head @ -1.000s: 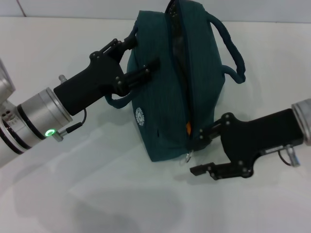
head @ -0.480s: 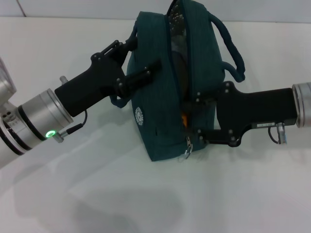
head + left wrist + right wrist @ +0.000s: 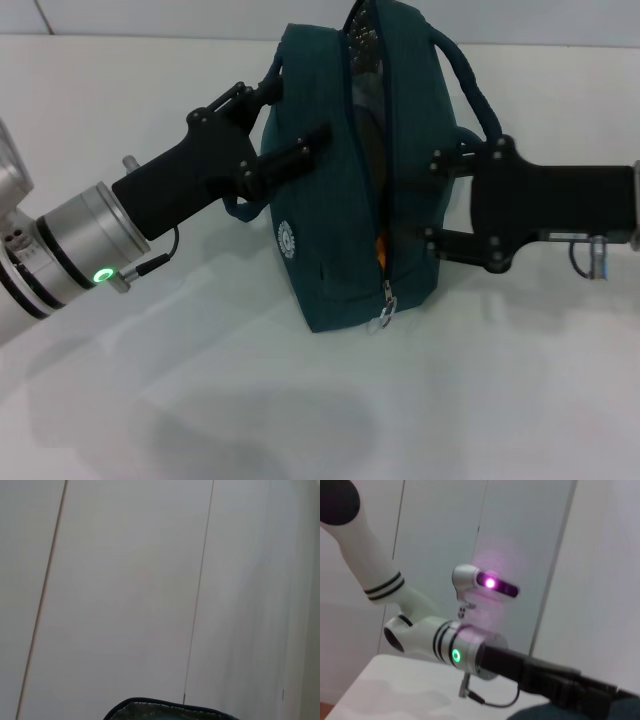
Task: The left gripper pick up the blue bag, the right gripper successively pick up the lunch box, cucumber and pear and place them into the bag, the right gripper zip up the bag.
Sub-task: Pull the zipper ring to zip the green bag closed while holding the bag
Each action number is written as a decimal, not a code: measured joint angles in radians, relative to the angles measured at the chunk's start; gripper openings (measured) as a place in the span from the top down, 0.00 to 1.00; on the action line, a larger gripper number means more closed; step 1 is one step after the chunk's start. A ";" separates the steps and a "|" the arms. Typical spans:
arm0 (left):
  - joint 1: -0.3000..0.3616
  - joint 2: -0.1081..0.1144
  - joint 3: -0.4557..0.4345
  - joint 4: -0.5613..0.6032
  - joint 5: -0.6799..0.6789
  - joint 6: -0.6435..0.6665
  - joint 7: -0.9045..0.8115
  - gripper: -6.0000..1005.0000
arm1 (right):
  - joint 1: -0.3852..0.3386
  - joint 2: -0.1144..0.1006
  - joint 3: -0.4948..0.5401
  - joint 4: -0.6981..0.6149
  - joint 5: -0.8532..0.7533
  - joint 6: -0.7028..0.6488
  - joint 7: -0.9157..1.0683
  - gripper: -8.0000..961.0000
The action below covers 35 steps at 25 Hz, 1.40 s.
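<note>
The bag (image 3: pixel 350 170) stands on the desk (image 3: pixel 200 400) near its far edge, between the left gripper (image 3: pixel 285 125) and the right gripper (image 3: pixel 440 200).

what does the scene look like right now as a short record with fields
bag: blue bag standing on the white table, zipper partly open along the top
zipper pull: hangs at the near lower end of the bag
left gripper: open at the bag's handle strap on the robot's left side
right gripper: against the bag's right side, fingers spread
contents: dark shapes show through the open zipper; items cannot be told apart
orange tab: shows at the zipper line
</note>
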 joint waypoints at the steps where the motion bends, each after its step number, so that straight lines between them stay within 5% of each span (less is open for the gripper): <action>1: 0.001 0.000 0.000 0.000 0.000 0.000 0.000 0.17 | -0.011 -0.004 0.000 -0.014 0.004 -0.013 0.001 0.56; 8: 0.001 0.000 0.001 -0.004 0.000 0.000 0.000 0.17 | -0.032 -0.037 0.002 -0.088 -0.090 -0.106 0.122 0.57; 12: 0.000 0.000 0.013 -0.002 0.000 0.000 0.000 0.17 | -0.018 -0.009 -0.003 -0.089 -0.173 -0.087 0.135 0.57; 19: 0.001 0.000 0.026 -0.003 0.000 0.061 0.035 0.17 | 0.028 0.004 -0.071 -0.037 -0.187 -0.005 0.138 0.57; 35: 0.009 -0.001 0.101 -0.004 -0.005 0.092 0.045 0.17 | 0.018 0.006 -0.174 -0.025 -0.011 0.167 0.101 0.58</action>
